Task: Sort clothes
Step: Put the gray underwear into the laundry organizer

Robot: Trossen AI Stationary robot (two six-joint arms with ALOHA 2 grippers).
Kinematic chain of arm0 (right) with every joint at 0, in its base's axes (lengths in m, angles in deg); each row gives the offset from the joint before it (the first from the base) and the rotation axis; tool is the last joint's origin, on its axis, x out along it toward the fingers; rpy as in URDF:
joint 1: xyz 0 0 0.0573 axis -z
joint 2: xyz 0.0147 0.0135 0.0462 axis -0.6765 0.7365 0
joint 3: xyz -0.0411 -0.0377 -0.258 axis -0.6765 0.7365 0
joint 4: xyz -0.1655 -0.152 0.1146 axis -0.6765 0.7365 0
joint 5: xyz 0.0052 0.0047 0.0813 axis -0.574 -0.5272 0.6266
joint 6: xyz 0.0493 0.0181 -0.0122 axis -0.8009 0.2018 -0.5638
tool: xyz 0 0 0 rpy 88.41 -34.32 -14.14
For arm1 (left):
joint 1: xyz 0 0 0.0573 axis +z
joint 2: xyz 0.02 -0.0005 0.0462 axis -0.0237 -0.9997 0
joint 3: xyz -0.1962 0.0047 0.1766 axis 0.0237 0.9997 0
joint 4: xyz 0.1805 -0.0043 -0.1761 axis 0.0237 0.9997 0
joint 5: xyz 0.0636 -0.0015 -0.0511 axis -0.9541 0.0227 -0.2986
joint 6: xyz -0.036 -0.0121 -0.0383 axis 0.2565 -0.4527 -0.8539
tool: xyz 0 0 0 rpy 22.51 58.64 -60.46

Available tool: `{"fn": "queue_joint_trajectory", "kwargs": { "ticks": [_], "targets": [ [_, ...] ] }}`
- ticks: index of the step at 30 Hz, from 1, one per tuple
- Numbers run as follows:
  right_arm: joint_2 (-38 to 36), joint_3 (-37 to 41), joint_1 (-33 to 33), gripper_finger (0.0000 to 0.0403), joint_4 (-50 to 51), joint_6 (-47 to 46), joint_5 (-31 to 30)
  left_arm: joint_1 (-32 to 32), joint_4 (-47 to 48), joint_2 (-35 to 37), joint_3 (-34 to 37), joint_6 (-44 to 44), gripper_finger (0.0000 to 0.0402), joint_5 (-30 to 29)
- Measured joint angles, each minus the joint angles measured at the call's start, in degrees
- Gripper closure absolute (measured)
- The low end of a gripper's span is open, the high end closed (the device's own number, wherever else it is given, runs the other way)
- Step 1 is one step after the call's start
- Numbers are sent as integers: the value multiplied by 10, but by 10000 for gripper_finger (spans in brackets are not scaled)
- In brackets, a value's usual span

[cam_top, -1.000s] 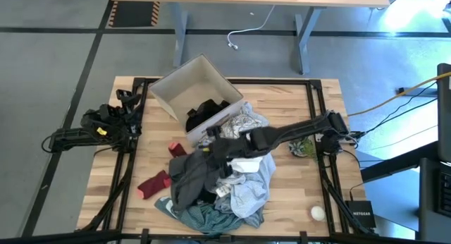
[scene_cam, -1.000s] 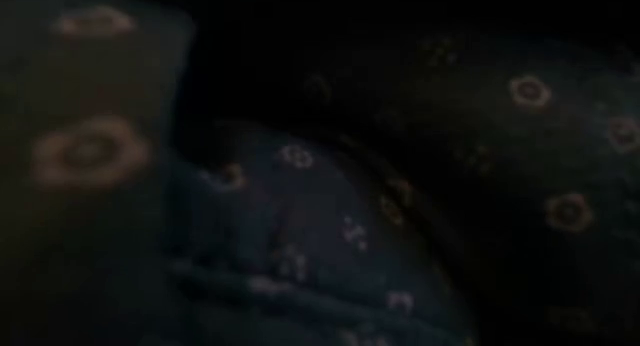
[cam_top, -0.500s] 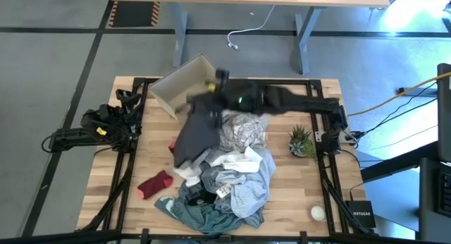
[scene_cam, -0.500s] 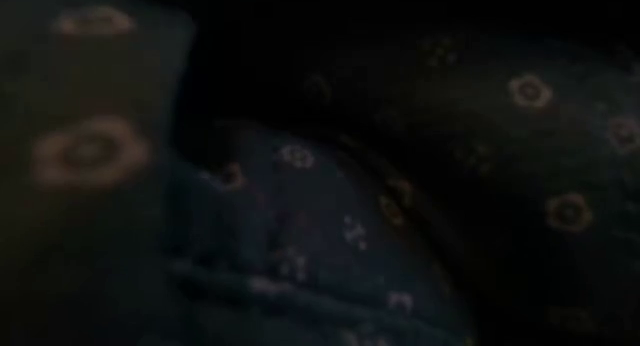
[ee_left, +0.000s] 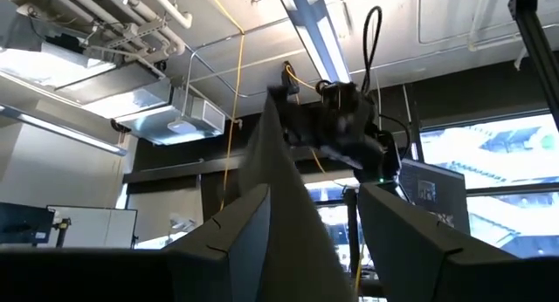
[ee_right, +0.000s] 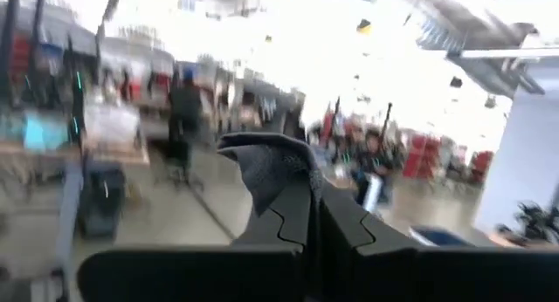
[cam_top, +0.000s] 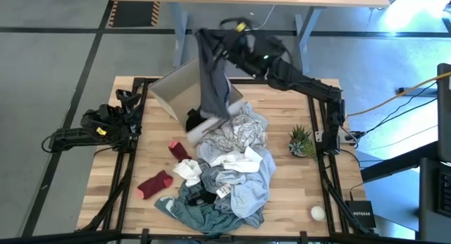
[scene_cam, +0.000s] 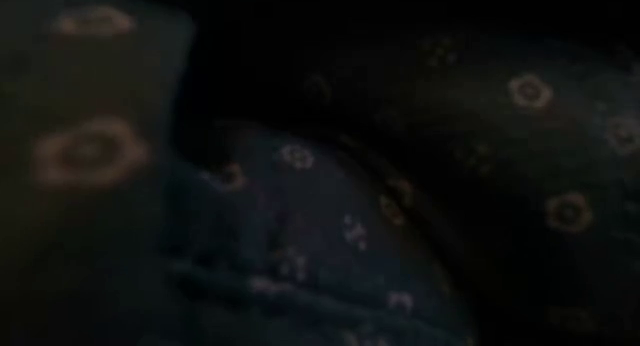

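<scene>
1. High view: the right gripper (cam_top: 206, 34) is lifted high past the table's far edge and it's clamped on a grey garment (cam_top: 213, 82). The cloth hangs straight down from the fingers, with its lower end draped over the box (cam_top: 182, 89) right below. Inside that box, just under the hanging hem, there's a black piece (cam_top: 195, 120).

2. Same view: the rest of the clothes pile (cam_top: 229, 170) lies on the table (cam_top: 296, 191) below and nearer than the claw: white patterned stuff, light blue, teal-green. Two red socks (cam_top: 156, 183) lie off to the left of the pile. A small plant (cam_top: 302, 140) and a white ball (cam_top: 318, 213) are over by the right arm's base side. The left gripper (cam_top: 125, 103) is parked way off at the table's left edge, well apart from everything; can't tell if it's open or not.

3. Low view: basically all dark, just patterned fabric (scene_cam: 330, 216) right against the lens.

4. Left wrist view: looks up at the right arm holding the garment (ee_left: 284, 206), which falls down from it in a long sheet.

5. Right wrist view: the fingers (ee_right: 293, 219) are pinched shut, a bunch of grey cloth (ee_right: 271, 167) poking out just above the tips. The room behind is blurry.
</scene>
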Motion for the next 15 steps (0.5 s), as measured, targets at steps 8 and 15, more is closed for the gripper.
{"fn": "queue_joint_trajectory", "kwargs": {
  "ticks": [8, 15],
  "targets": [
    [1, 0, 4, 387, 24, -15, 17, 0, -1, 0, 0, 2, 231, 0],
    [1, 1, 4, 378, 198, -30, 13, 0, -2, 0, 0, 4, 231, 0]
  ]
}}
